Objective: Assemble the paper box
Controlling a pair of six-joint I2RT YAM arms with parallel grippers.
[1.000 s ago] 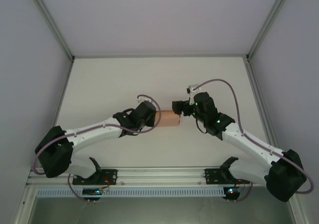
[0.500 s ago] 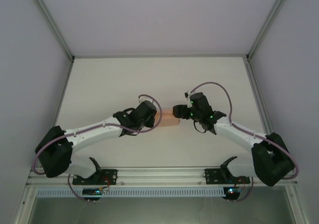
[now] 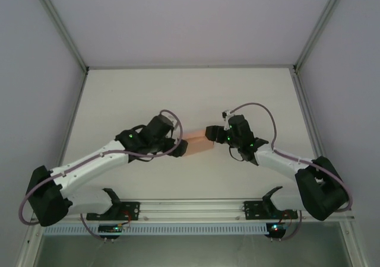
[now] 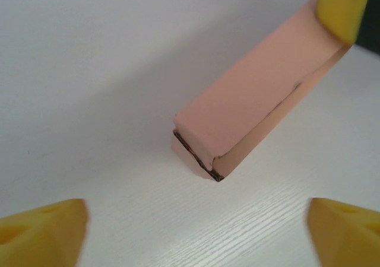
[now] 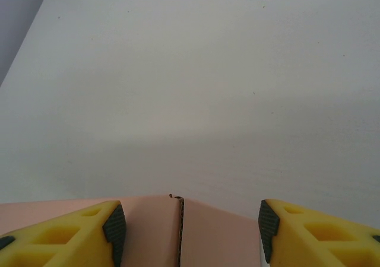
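- Where the two grippers face each other over the middle of the table [image 3: 178, 95], the box [image 3: 196, 143] sits between them. It is a slim, closed, salmon-pink carton lying roughly left to right.
- The right gripper [image 3: 211, 133] pinches the box's right end. In its wrist view the pink card [image 5: 148, 228] fills the gap between the two yellow fingers [image 5: 65, 234], and a seam runs down the card's middle.
- The left gripper [image 3: 181, 147] is just beside the box's left end, spread wide and holding nothing. In its wrist view the yellow fingertips [image 4: 41, 228] sit in the lower corners, well apart, with bare table between them.
- From the left wrist the box [image 4: 255, 95] slants from the upper right down toward the centre. Its near end is closed, with dark edges along the tucked flaps.
- One yellow finger of the right gripper [image 4: 341, 6] presses on the box's far end.
- A soft shadow lies under the box; I cannot tell whether its near corner touches the table.
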